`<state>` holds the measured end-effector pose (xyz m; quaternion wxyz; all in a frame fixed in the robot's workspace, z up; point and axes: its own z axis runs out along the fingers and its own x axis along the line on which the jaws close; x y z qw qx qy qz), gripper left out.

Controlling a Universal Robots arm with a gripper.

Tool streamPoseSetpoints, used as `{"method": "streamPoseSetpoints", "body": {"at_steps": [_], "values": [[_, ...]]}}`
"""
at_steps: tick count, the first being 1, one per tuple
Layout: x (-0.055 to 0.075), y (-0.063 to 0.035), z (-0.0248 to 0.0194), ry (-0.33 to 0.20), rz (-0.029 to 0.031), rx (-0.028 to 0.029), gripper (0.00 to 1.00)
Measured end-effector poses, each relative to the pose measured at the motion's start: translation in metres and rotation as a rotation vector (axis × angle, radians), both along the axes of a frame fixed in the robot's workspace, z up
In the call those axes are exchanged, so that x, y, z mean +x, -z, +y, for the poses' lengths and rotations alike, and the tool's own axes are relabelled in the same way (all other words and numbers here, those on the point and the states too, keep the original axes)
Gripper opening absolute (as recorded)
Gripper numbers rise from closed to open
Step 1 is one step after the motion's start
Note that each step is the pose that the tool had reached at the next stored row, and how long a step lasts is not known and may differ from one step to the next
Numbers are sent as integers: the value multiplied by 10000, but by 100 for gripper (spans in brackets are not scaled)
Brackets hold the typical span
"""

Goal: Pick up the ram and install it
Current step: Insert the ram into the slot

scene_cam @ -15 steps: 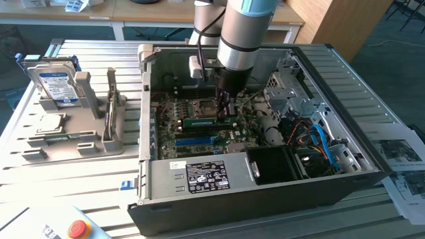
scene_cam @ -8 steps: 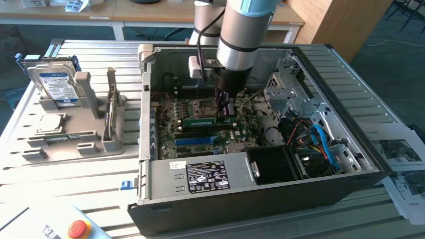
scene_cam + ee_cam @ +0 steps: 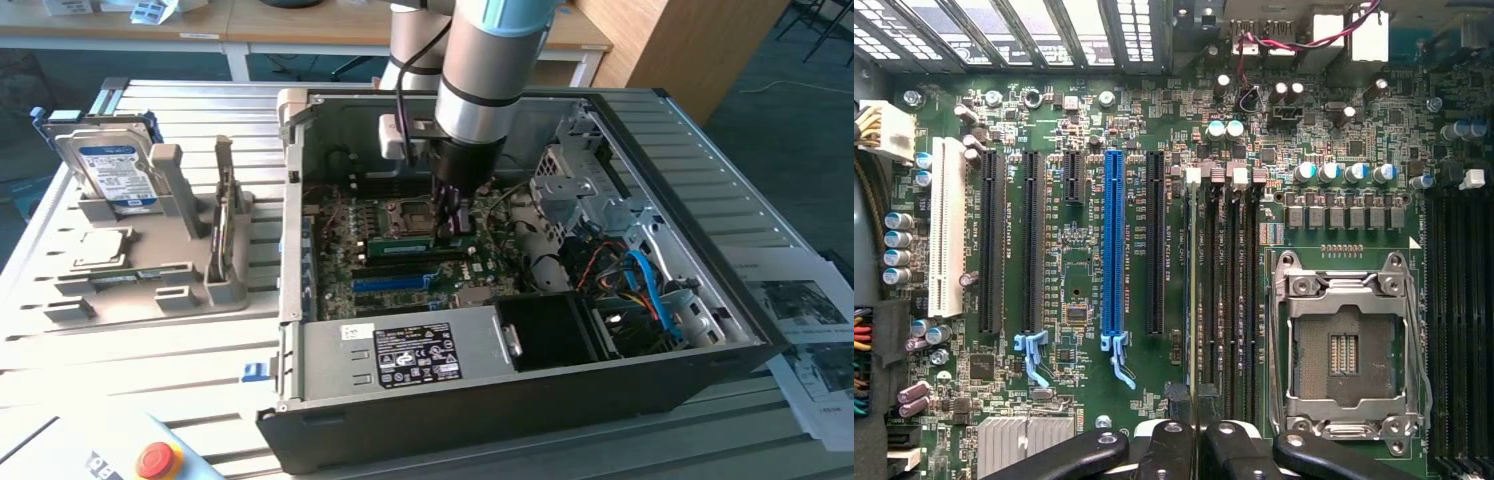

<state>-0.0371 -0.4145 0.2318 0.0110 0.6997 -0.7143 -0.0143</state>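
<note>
The ram (image 3: 404, 246) is a thin green stick standing on edge over the motherboard inside the open computer case (image 3: 300, 250). My gripper (image 3: 454, 230) reaches straight down into the case and is shut on the stick's end. In the wrist view the ram (image 3: 1193, 290) shows edge-on as a thin line along the outermost black memory slot (image 3: 1210, 300), beside the processor socket (image 3: 1344, 350). My gripper (image 3: 1197, 445) pinches it between its black fingers (image 3: 1172, 445). I cannot tell whether the stick is fully seated in the slot.
A grey fixture (image 3: 147, 290) at the exterior view's left holds a hard drive (image 3: 114, 172) and a silver processor chip (image 3: 100, 248). The power supply (image 3: 400, 355), a black fan shroud (image 3: 561, 330) and cables (image 3: 641, 280) crowd the case. A blue expansion slot (image 3: 1114, 250) lies near the memory slots.
</note>
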Motion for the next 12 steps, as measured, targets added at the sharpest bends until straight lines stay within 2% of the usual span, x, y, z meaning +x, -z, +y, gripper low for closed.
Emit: {"method": "streamPoseSetpoints", "body": {"at_steps": [12], "values": [[0, 21, 12, -1, 0, 1, 12]]}}
